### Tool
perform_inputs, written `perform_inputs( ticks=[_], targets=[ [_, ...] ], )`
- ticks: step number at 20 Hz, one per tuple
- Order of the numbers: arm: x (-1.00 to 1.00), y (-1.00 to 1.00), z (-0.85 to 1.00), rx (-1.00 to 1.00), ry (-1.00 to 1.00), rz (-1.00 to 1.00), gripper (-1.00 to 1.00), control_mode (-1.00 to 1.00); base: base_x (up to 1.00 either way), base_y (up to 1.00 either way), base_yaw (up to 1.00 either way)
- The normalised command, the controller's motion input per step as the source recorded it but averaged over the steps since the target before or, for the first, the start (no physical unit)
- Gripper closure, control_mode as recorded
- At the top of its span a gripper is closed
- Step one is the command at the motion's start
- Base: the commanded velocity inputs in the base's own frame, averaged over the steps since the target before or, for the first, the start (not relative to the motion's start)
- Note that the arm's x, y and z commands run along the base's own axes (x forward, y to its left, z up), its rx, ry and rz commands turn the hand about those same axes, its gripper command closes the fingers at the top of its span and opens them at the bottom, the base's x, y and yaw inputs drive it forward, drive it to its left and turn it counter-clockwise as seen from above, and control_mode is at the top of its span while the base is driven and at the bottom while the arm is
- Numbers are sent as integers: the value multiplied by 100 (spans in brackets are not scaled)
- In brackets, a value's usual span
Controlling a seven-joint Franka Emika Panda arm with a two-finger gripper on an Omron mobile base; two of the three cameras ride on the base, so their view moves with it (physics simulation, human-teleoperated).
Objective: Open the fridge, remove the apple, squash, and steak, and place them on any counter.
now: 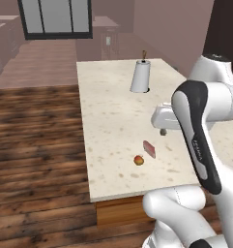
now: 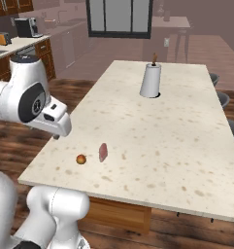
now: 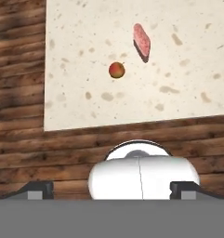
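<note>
Gripper (image 3: 111,189): jaws wide apart, nothing between them; held above the near end of the counter (image 1: 113,116), camera looking down. Fingertips (image 3: 39,189) sit far apart at the view's lower corners.

Apple (image 3: 116,70): on the stone top, ahead of the gripper and about on its centre line, well clear of the fingers, near the counter's front edge.

Steak (image 3: 141,42): on the counter just beyond and right of the apple, not touching it.

Paper towel roll (image 1: 140,76): upright, far end of the counter
</note>
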Motion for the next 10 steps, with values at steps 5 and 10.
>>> perform_inputs(
  ticks=[5, 10],
  targets=[
    [-25, -9, -1, 0, -11, 4, -100, -100, 0, 0, 0],
    [-24, 0, 2, -5, -45, 27, -100, -100, 0, 0, 0]
  ],
)
